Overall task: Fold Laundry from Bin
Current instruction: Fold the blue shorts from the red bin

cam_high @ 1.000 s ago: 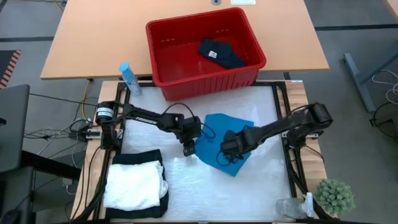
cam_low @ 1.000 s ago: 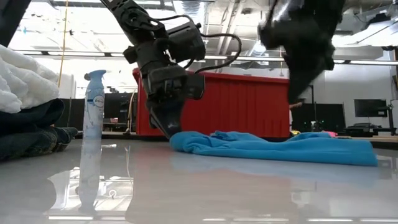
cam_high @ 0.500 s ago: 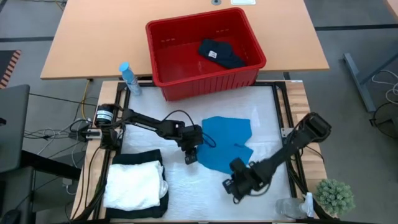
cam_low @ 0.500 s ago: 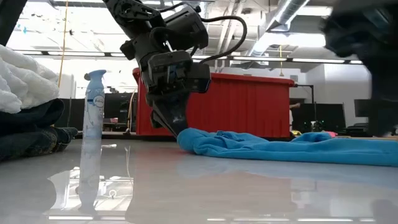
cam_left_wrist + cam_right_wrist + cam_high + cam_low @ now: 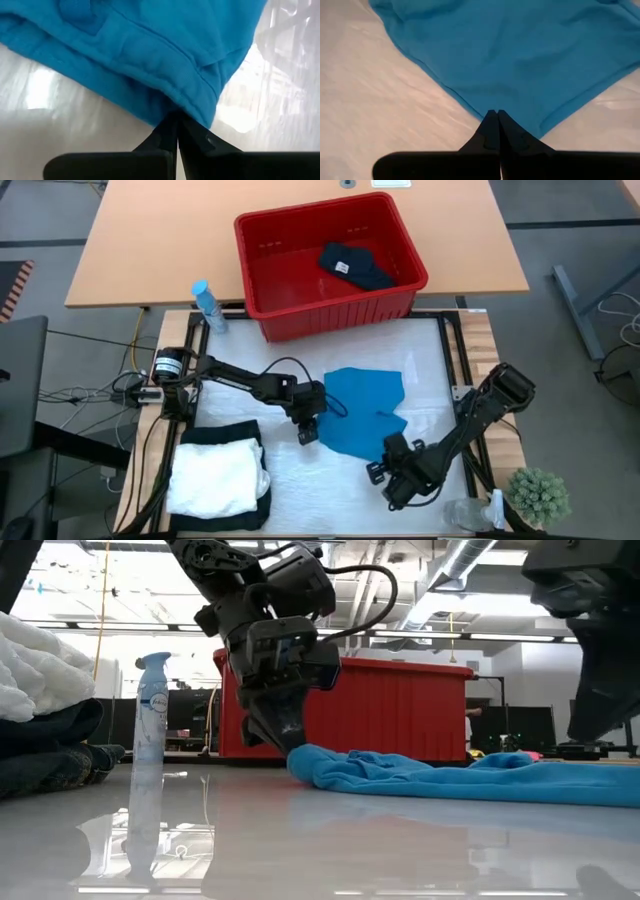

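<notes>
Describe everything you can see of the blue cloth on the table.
The blue cloth is a small bright blue garment of soft knit fabric with a stitched hem. It lies nearly flat, slightly rumpled, on the white table, in front of the red bin. The left pincer is shut on its edge at the table surface. The right pincer, also shut, sits at its near corner; whether it grips the cloth is unclear.

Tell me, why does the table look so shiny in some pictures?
Low view: the glossy table mirrors the spray bottle and ceiling lights. Left wrist view: white glare patches beside the blue cloth. High view: the table looks duller, with only a faint sheen.
</notes>
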### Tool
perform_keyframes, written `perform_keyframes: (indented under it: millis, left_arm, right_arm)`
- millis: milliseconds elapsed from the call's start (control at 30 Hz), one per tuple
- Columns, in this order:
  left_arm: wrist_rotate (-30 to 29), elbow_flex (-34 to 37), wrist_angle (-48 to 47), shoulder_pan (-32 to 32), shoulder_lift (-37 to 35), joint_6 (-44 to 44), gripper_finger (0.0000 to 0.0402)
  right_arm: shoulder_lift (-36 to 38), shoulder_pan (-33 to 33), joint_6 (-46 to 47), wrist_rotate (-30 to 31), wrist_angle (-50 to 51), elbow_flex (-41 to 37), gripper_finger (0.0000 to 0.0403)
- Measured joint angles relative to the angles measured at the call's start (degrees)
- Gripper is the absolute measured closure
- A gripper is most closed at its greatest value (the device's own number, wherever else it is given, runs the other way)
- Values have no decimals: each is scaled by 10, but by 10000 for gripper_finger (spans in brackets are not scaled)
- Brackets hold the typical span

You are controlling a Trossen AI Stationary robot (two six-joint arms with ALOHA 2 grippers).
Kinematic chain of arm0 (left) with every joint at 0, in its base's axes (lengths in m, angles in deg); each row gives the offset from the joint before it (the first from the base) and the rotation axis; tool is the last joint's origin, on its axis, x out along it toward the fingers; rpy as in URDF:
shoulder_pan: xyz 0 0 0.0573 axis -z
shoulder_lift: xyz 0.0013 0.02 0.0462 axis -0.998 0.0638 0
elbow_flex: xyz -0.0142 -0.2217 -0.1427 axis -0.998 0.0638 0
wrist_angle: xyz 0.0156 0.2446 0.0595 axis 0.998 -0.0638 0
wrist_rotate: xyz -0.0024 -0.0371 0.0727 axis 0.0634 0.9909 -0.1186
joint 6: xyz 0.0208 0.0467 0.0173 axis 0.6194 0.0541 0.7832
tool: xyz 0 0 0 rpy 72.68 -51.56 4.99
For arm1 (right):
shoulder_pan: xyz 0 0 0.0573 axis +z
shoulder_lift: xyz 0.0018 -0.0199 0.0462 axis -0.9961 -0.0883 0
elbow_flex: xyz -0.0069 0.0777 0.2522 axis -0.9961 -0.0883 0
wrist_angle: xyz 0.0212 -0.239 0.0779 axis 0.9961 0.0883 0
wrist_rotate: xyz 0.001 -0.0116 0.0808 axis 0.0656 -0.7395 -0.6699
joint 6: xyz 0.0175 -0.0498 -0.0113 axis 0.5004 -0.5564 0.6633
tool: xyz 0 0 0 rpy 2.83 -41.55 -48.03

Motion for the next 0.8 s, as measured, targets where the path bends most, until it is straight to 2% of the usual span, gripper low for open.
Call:
perform_keyframes:
  millis: [200,333,633,733,800]
  left_arm:
    - [-26,0,13,0,0,-9,402]
    - [-25,0,-1,-2,-3,-9,401]
    - [-26,-1,-68,-34,-67,11,401]
    - [-43,-1,-10,-36,-97,28,401]
    - [-33,-2,49,-31,-100,50,401]
  right_arm:
    - [-20,0,0,-19,-32,0,390]
    - [-47,-4,0,-58,-35,0,390]
    - [-66,-22,-30,-88,-43,1,390]
    - [-66,-28,-44,-89,-42,1,390]
    - [-66,-29,-47,-90,-43,1,390]
